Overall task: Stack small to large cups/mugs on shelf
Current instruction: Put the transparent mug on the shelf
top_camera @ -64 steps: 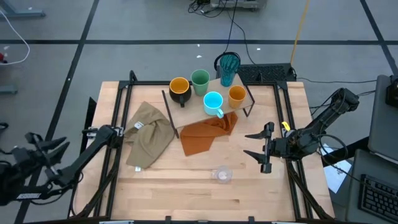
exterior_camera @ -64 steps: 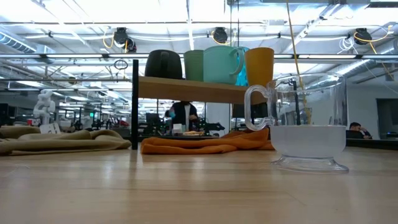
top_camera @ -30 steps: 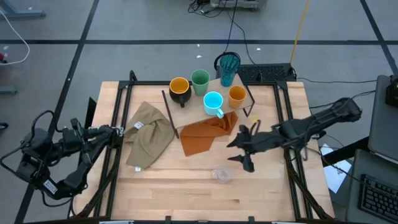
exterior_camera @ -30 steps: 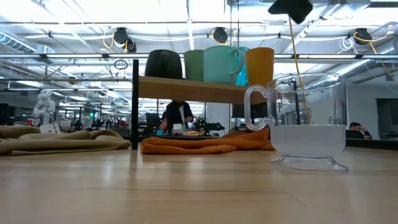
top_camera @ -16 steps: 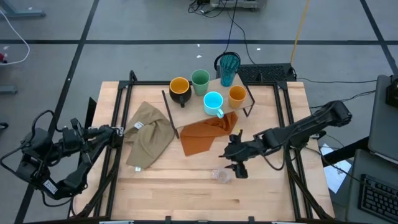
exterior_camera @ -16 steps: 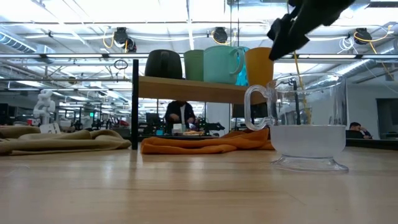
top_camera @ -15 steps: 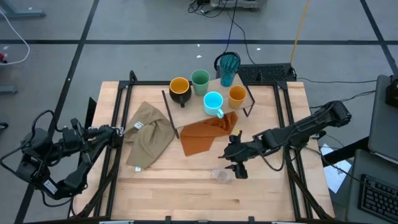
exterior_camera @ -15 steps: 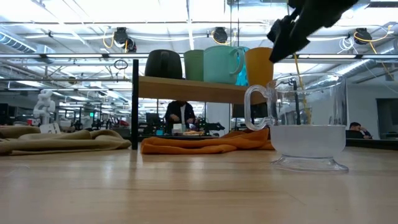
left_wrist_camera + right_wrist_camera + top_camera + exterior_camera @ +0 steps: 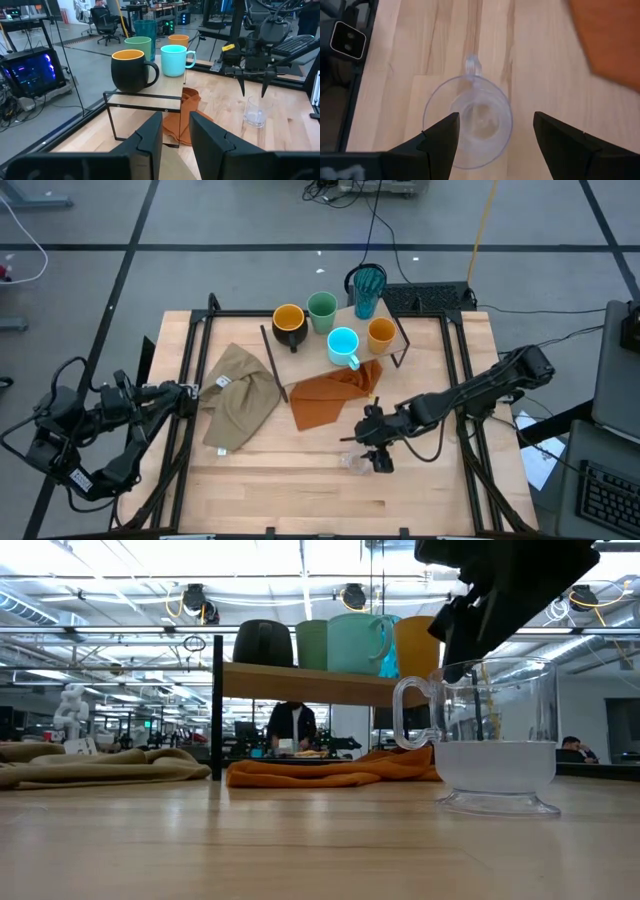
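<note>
Judging progress from how things lie: five cups stand on the shelf, one is not there yet. Taking the shelf as landmark and going left to right in the high view: the left gripper waits well off the shelf's left end, beside the beige cloth, jaws a little apart w/ nothing between them. On the shelf: black mug, green cup, blue mug, teal tumbler, orange cup. They sit in a cluster, not nested, so the small-to-large order looks not done. An orange cloth lies on the table in front of the shelf. The clear glass stands on the table well in front of the shelf, toward its right half. The right gripper hangs directly over the glass, jaws spread wide on both sides of its rim, not yet pinching.

Vs. two seconds ago: the right arm was near the table's right edge, now it is stretched in over the glass. The left arm has moved in a bit toward the table. Cups, glass & cloths are where they were.
</note>
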You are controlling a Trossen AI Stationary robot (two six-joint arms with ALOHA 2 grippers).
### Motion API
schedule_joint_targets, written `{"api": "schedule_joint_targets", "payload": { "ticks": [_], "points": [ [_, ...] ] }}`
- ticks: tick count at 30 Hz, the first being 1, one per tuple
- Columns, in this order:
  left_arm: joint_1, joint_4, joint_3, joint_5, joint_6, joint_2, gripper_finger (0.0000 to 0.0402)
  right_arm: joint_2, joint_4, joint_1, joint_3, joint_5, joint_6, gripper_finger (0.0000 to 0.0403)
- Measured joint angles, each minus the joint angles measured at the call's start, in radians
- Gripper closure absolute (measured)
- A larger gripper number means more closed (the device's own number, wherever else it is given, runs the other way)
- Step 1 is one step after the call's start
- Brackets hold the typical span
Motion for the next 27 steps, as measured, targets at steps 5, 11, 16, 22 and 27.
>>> {"api": "schedule_joint_targets", "payload": {
  "ticks": [5, 11, 16, 22, 27],
  "points": [
    [0.0, -0.004, 0.0, 0.0, 0.004, 0.0, 0.0304, 0.027, 0.001, 0.001, 0.0, -0.001, 0.01, 0.0156],
    [0.0, -0.007, 0.0, 0.0, 0.005, 0.0, 0.0304, 0.051, 0.021, 0.002, -0.012, -0.03, 0.02, 0.0156],
    [0.0, -0.007, 0.0, 0.0, 0.005, 0.0, 0.0304, 0.05, 0.024, 0.001, -0.025, -0.03, 0.021, 0.0156],
    [0.0, -0.008, 0.0, 0.0, 0.003, 0.0, 0.0304, 0.067, 0.025, 0.001, -0.025, -0.03, 0.029, 0.0163],
    [0.0, -0.008, 0.0, 0.0, 0.001, 0.0, 0.0304, 0.086, 0.027, 0.001, -0.025, -0.03, 0.028, 0.0189]
  ]
}}
